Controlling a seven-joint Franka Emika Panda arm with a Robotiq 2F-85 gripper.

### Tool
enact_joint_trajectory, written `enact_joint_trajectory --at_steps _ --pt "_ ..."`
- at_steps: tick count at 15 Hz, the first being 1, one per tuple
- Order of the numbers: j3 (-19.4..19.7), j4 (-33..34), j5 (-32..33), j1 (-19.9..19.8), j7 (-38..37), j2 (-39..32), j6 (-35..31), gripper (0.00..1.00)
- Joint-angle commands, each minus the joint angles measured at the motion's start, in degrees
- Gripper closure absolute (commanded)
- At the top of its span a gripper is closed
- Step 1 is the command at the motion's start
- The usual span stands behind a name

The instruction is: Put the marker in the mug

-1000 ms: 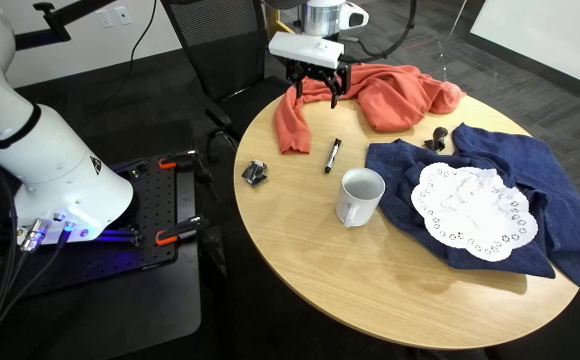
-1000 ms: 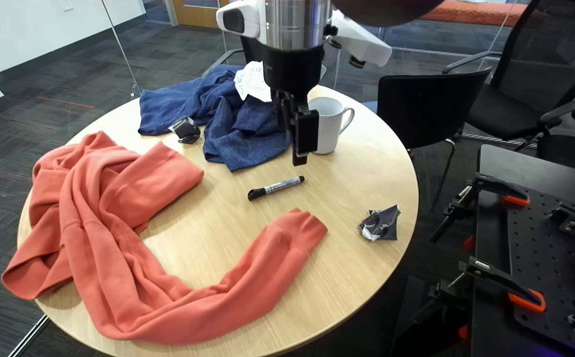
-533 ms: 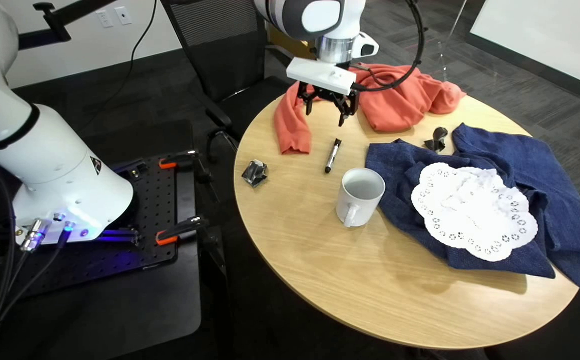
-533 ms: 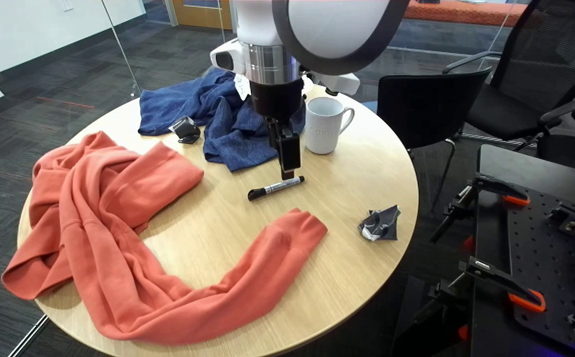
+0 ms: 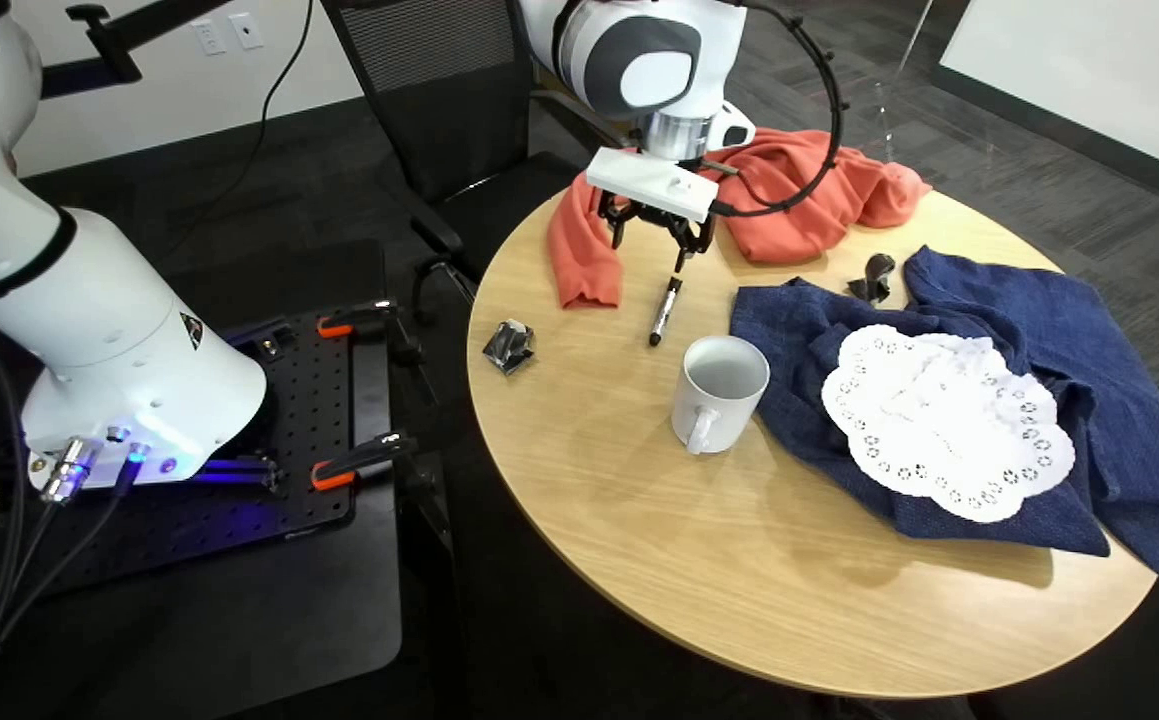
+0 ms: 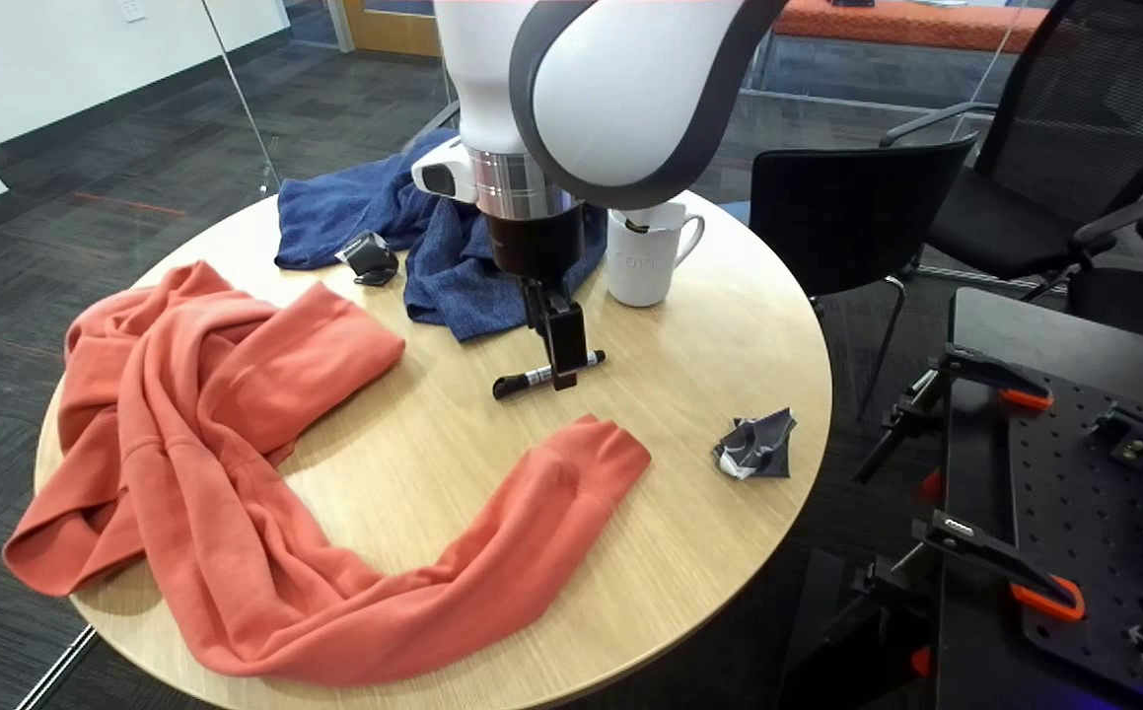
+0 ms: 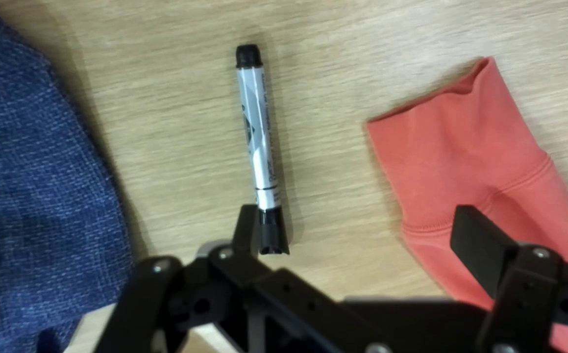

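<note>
The marker is a thin grey-and-black pen lying on the round wooden table, and it shows in an exterior view and in the wrist view. The white mug stands upright near it, also in an exterior view; it is out of the wrist view. My gripper is open and empty, low over the table by the marker's black cap end. In the wrist view the gripper has that cap end between its fingers, close beside the left finger. It is not touching the marker.
An orange sweatshirt lies at one side; its cuff is under the right finger. Blue denim lies beside the mug with a white doily on it. A crumpled dark wrapper and a small dark object lie apart.
My gripper has come down toward the table and over the marker, staying open. The marker, mug and cloths have not moved.
</note>
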State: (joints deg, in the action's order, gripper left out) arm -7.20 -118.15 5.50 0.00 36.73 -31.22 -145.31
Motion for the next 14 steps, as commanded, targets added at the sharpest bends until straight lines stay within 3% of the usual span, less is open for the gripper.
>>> enact_joint_trajectory --at_steps 1,14 --pt "-1.02 2.83 0.67 -1.32 0.92 -2.76 -0.37 0.0" --pt "-0.71 8.81 1.17 -2.3 0.69 -9.34 -0.35 0.0"
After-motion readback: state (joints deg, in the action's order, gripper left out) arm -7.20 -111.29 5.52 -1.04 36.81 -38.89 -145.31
